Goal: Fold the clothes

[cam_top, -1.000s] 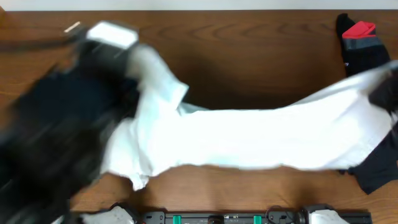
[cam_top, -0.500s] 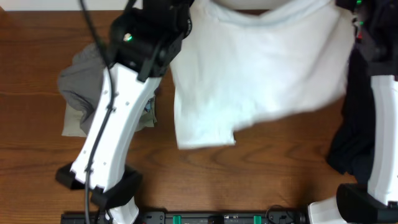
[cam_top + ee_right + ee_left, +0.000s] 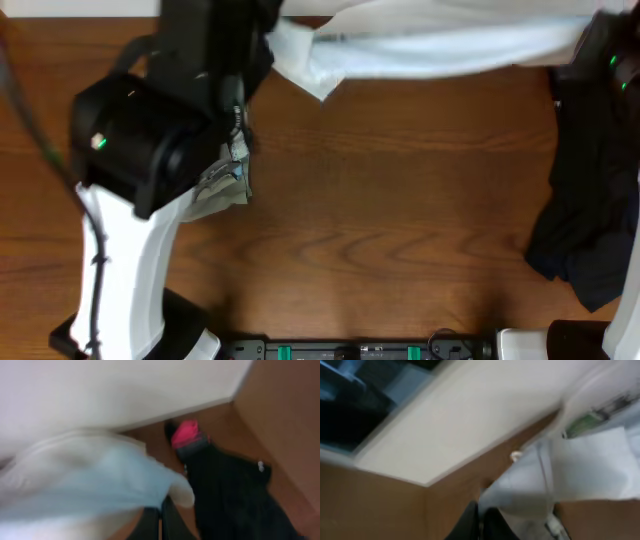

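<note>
Left gripper (image 3: 480, 512) and right gripper (image 3: 160, 515), both clamped on the white T-shirt (image 3: 430, 45), are stretching it along the table's (image 3: 400, 200) far edge, likely needing a flat lay-down next.

Centre of the bench (image 3: 400, 220): bare wood from the near edge up to the far strip, open to passage.

Far strip: a white T-shirt (image 3: 440, 45) is stretched from left to right and bars any approach along the far edge.

Left side: the left arm (image 3: 150, 140) stands over the bench from far to near, covering most of a grey-khaki piece (image 3: 225, 188).

Right side: a dark garment (image 3: 590, 210) lies heaped along the right edge. The right arm (image 3: 612, 60) is above its far end.
</note>
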